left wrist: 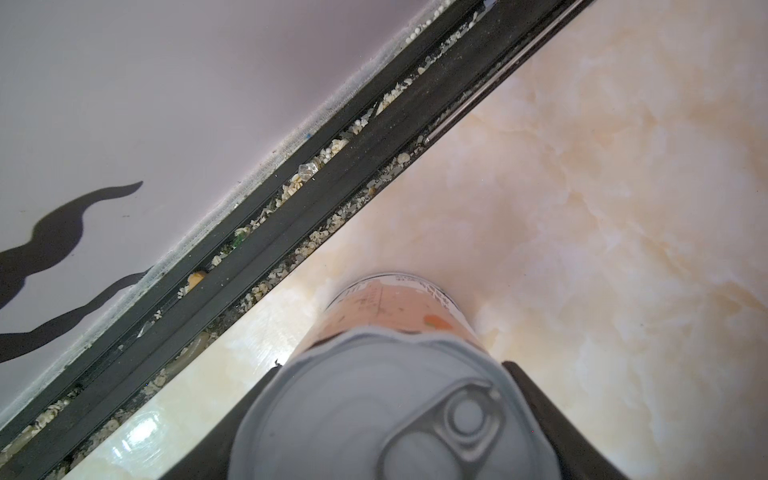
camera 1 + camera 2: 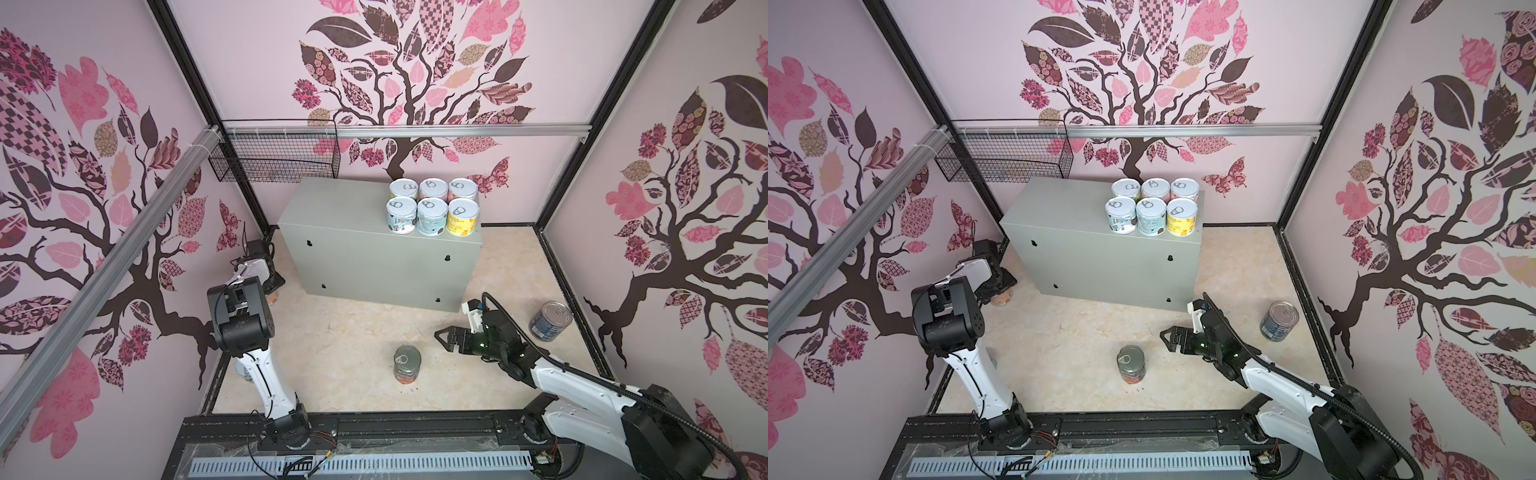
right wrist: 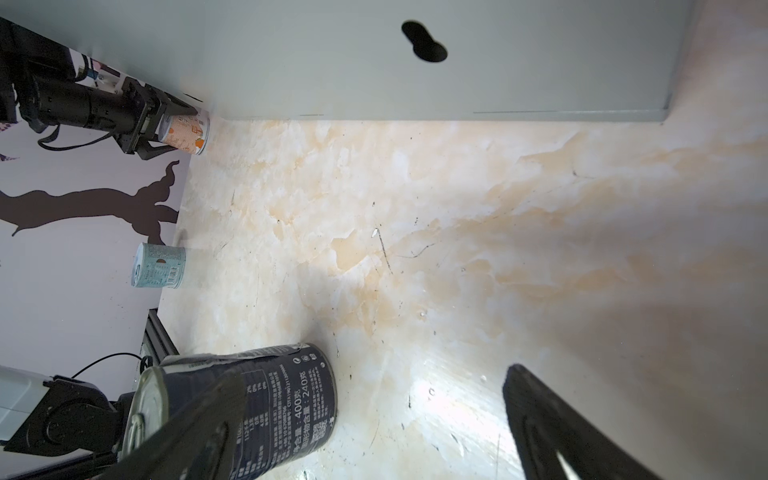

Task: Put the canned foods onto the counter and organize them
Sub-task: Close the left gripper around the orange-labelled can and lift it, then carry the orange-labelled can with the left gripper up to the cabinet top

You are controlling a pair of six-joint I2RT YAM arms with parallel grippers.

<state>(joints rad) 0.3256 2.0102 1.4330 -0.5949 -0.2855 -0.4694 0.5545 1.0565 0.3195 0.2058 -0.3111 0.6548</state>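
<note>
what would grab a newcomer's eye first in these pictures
Probably the six pastel cans, packed upright in two rows at the right end of the grey counter. Next, the left gripper by the counter's left end, its jaws around a pink can standing on the floor. The right gripper hangs open between the reddish can and the dark blue can.

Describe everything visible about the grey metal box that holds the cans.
The large plain grey metal box stands upright on the marbled floor near the back wall. Its front shows four small black keyhole-like marks. Six short pastel-labelled cans stand in two rows of three on the right end of its top.
</note>
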